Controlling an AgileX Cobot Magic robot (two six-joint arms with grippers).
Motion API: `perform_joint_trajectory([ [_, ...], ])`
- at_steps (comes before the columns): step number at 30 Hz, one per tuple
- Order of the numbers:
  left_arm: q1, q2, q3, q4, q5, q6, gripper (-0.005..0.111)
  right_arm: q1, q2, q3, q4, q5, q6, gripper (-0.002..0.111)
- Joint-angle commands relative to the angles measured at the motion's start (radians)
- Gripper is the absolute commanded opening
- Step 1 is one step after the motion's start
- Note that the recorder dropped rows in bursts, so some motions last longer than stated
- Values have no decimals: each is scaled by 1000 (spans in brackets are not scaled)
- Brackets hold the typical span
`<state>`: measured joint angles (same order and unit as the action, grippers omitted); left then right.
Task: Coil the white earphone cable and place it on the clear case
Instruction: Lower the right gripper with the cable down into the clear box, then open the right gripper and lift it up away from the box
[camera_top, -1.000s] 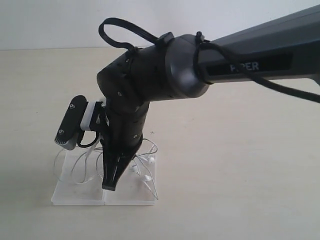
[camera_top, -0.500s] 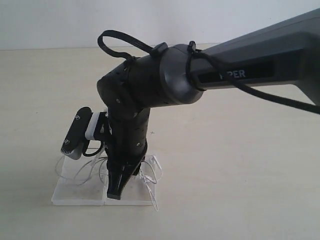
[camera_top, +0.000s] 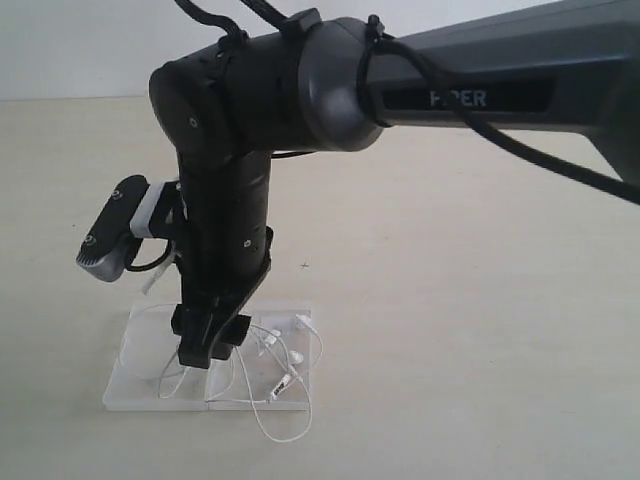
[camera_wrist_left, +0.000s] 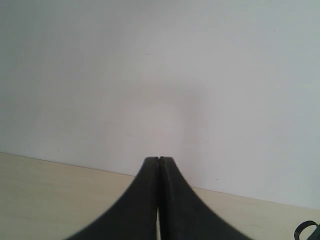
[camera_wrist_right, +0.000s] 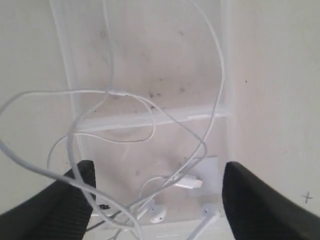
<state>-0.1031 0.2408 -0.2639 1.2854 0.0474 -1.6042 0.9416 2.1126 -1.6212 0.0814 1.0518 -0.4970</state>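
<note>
The white earphone cable (camera_top: 283, 382) lies in loose loops on the clear case (camera_top: 137, 392), with one loop hanging over the case's front edge. My right gripper (camera_top: 213, 345) hovers just above the case and stands open, holding nothing. In the right wrist view the right gripper (camera_wrist_right: 159, 170) straddles the cable (camera_wrist_right: 218, 75), the inline piece (camera_wrist_right: 190, 182) and two earbuds (camera_wrist_right: 157, 215) on the case (camera_wrist_right: 165, 60). One strand passes in front of a finger (camera_wrist_right: 70, 200). My left gripper (camera_wrist_left: 159, 160) is shut and empty, facing a white wall; it does not show in the exterior view.
The right arm's forearm (camera_top: 500, 90) spans the scene from the right, its wrist camera (camera_top: 115, 240) jutting left above the case. The pale tabletop (camera_top: 480, 330) stretches around the case. A white square label (camera_wrist_right: 212, 170) sits inside one half.
My right gripper went from shut to open and rose, shifting left. The cable it held has dropped and spread out over the case.
</note>
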Motion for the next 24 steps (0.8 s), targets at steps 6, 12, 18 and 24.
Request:
perform_joint_trajectory([
  [6,-6,-6,4,4,-1,-15,0,-1,81,-13,-34,-47,21,68],
  [12,-6,-6,4,4,-1,-23,0,-1,65,-34,-31,71,28,68],
  [18,-6,-6,4,4,-1,-29,0,-1,2,-55,17,126,28,68],
  [24,-6,-6,4,4,-1,-30,0,-1,-27,-55,18,153,28,68],
])
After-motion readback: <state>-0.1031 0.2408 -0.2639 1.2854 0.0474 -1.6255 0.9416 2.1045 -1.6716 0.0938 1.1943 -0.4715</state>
